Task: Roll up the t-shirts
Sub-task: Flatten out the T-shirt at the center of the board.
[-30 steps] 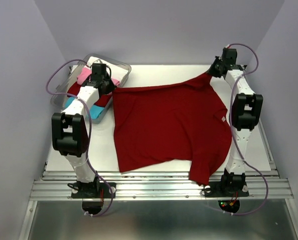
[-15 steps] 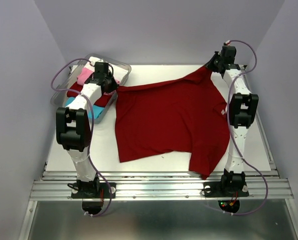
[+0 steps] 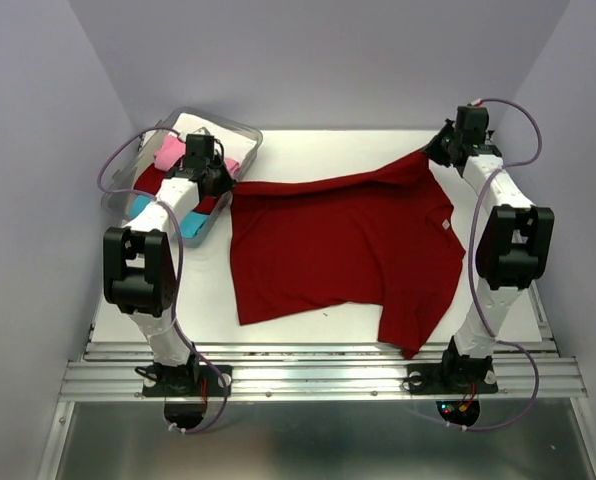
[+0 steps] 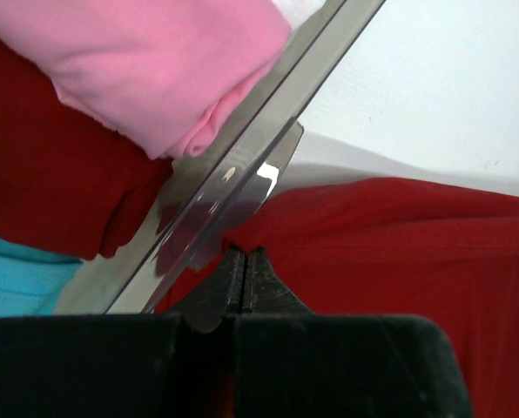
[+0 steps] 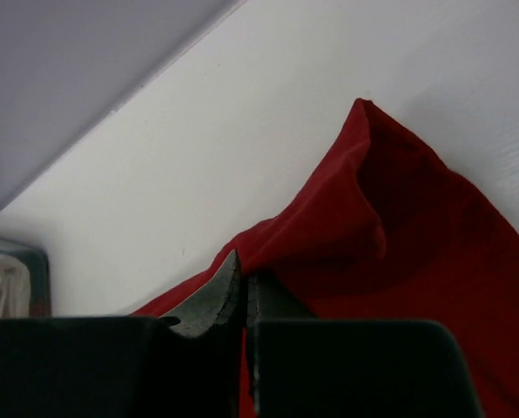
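Overhead we see the red t-shirt (image 3: 348,240) spread; overhead and wrist views show left pincer (image 4: 245,264) and right pincer (image 5: 245,289) clamped tight on its edge.

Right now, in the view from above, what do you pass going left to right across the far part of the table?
Clear bin → left end effector → big dark red t-shirt → right end effector.

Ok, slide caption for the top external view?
Left hand and right hand each pinch a far corner of the dark red t-shirt spread beside the clear bin.
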